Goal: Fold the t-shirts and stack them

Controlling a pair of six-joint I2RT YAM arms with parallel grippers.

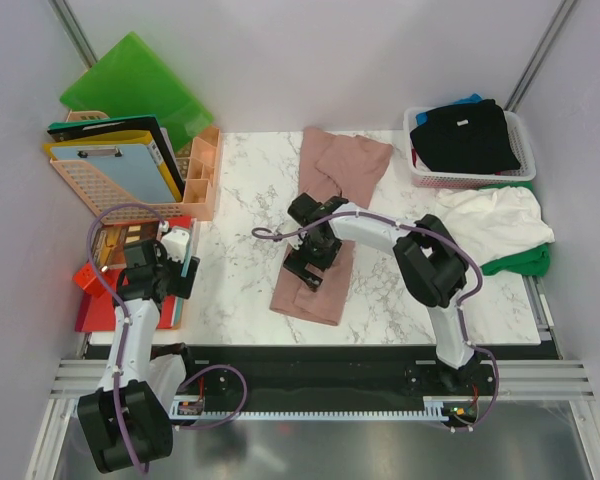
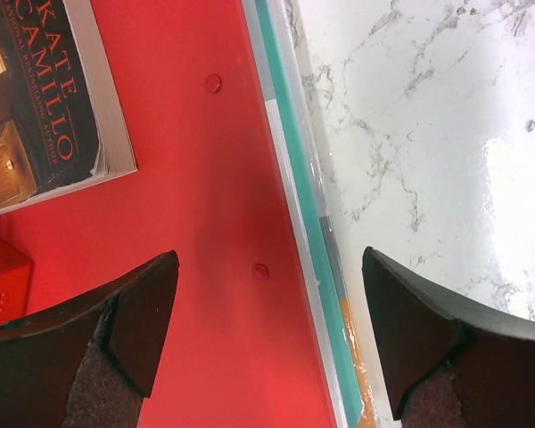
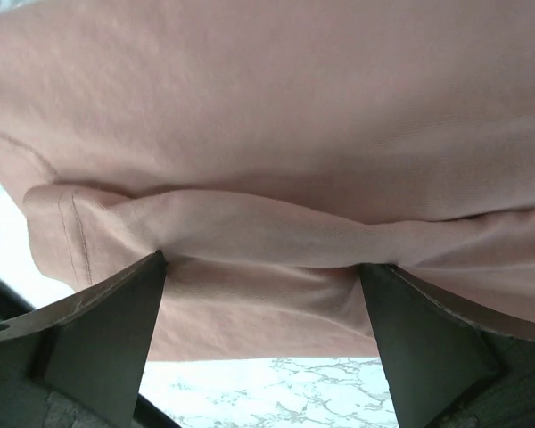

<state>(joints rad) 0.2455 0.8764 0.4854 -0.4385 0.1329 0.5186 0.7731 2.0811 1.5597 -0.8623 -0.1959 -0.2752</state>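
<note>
Right gripper point(image 3: 263, 267) jaws wide, tips on pink t-shirt point(image 3: 267, 134), cloth ridge between. Left gripper point(image 2: 267, 276) wide, empty, well left of that shirt, over red folder point(image 2: 205, 178).

So one shirt point(image 1: 345, 165) lies front to back down the middle of the table point(image 1: 240, 200), and the basket point(image 1: 525, 150) in the back right corner holds more shirts point(image 1: 465, 135), with a loose heap point(image 1: 495, 220) just in front of it. Over on the left, a file rack point(image 1: 195, 185) sits at the back, folders point(image 2: 214, 178) in front of it, a book point(image 2: 36, 98) on top.
</note>
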